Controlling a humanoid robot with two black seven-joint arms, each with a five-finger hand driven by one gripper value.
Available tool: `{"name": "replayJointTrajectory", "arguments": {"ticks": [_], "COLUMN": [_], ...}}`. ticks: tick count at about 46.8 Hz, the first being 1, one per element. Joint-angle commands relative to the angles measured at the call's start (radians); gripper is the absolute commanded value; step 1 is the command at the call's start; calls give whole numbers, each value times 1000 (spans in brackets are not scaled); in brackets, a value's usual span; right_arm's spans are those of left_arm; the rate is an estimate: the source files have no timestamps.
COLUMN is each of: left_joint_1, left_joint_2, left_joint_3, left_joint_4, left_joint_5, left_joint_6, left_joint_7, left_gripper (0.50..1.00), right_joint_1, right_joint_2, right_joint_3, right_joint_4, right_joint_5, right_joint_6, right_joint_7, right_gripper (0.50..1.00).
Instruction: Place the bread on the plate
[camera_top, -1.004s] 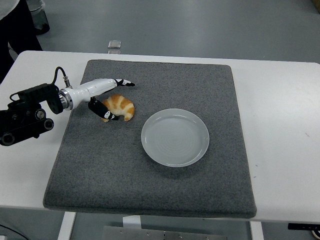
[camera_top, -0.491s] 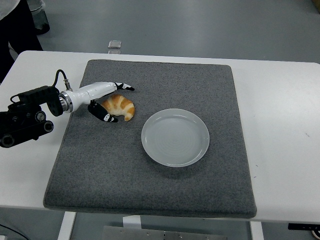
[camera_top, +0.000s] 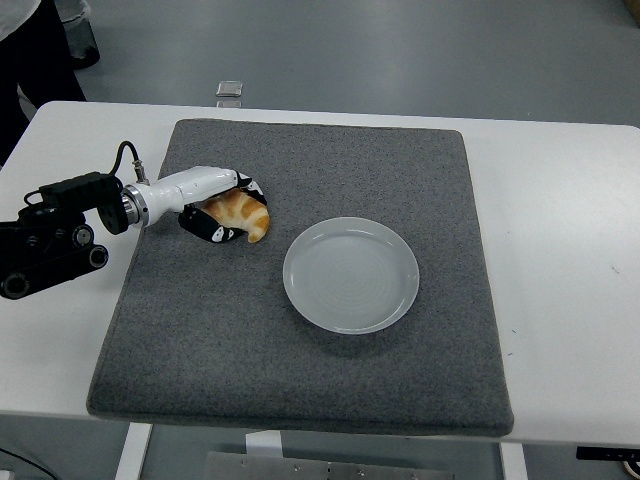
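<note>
A golden croissant (camera_top: 243, 214) lies on the grey mat (camera_top: 300, 340), left of the white plate (camera_top: 350, 274). My left hand (camera_top: 228, 208) reaches in from the left edge, its white shell and black fingers curled around the croissant's left side, fingertips touching it above and below. The bread still rests on the mat. The plate sits bare near the mat's middle, a short way to the right of the bread. No right arm shows.
The mat covers most of the white table (camera_top: 570, 250). A small clear object (camera_top: 229, 90) lies on the floor beyond the table's far edge. A person's dark clothing (camera_top: 30, 50) shows at the top left corner.
The left hand's fingers, spread around the croissant a second ago, have closed onto it. The arm has shifted slightly right. The croissant stays in place.
</note>
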Motion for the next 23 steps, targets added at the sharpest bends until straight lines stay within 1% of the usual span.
{"name": "replayJointTrajectory", "arguments": {"ticks": [1,2,5,6,23], "left_joint_1": [2,2,2,2,-8], "left_joint_2": [2,0,3,3,25], "left_joint_3": [0,0,0,0,-3], "left_joint_4": [-6,-6,-12,-12,-12], "left_joint_5": [8,8,8,10,87], "left_joint_6": [0,0,0,0,-3], "left_joint_7": [-7,-7,-15,-16,-58], "left_gripper": [589,583,514,501,500], "right_joint_1": [0,0,0,0,0], "right_joint_2": [0,0,0,0,0], "right_joint_3": [0,0,0,0,0], "right_joint_4": [0,0,0,0,0], "right_joint_5": [0,0,0,0,0], "right_joint_6": [0,0,0,0,0], "right_joint_7": [0,0,0,0,0], "right_gripper": [930,930,930,932,930]}}
